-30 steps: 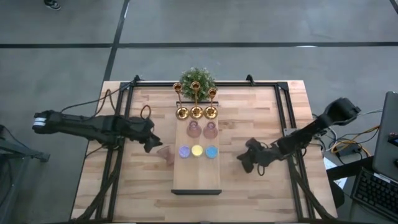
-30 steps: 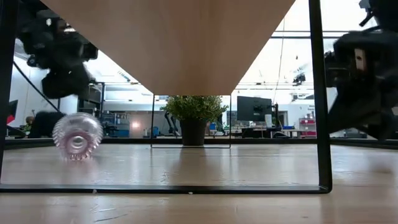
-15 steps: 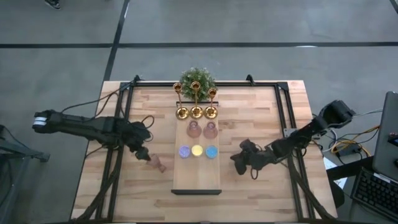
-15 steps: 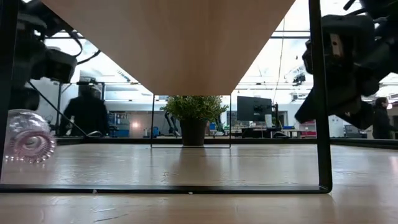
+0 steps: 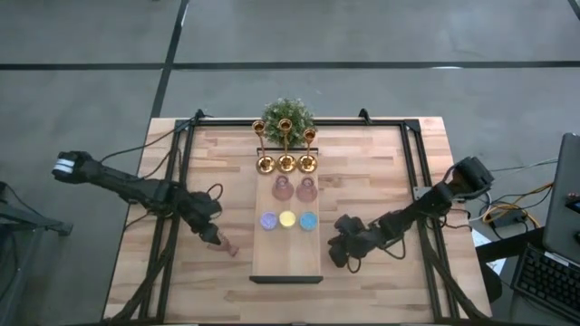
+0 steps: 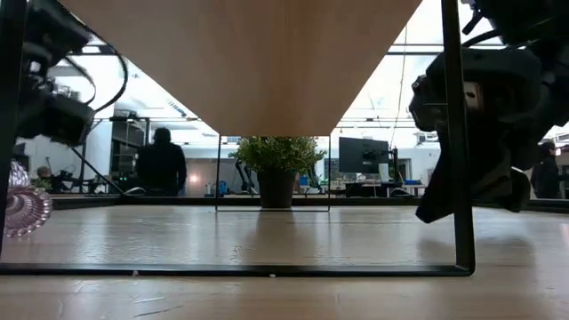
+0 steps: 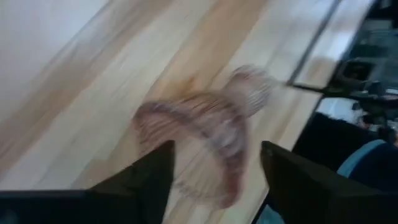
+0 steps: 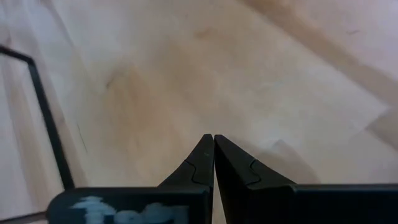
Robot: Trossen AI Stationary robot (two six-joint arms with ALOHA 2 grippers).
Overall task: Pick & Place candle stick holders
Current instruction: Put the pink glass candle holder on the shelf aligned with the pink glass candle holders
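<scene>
Grey floor (image 5: 362, 36) surrounds the table, crossed by dark seam lines. Low view: open workroom behind, bright windows (image 6: 191, 124), ceiling fixtures. A monitor (image 6: 363, 156) sits on a far desk. A person (image 6: 162, 164) stands in silhouette at left. Keyboard (image 5: 548, 282) and cables lie at right of the table.

pinkish ribbed glass holder (image 7: 199, 140) (translucent), pale wood-grain table (image 5: 381, 172)
</scene>
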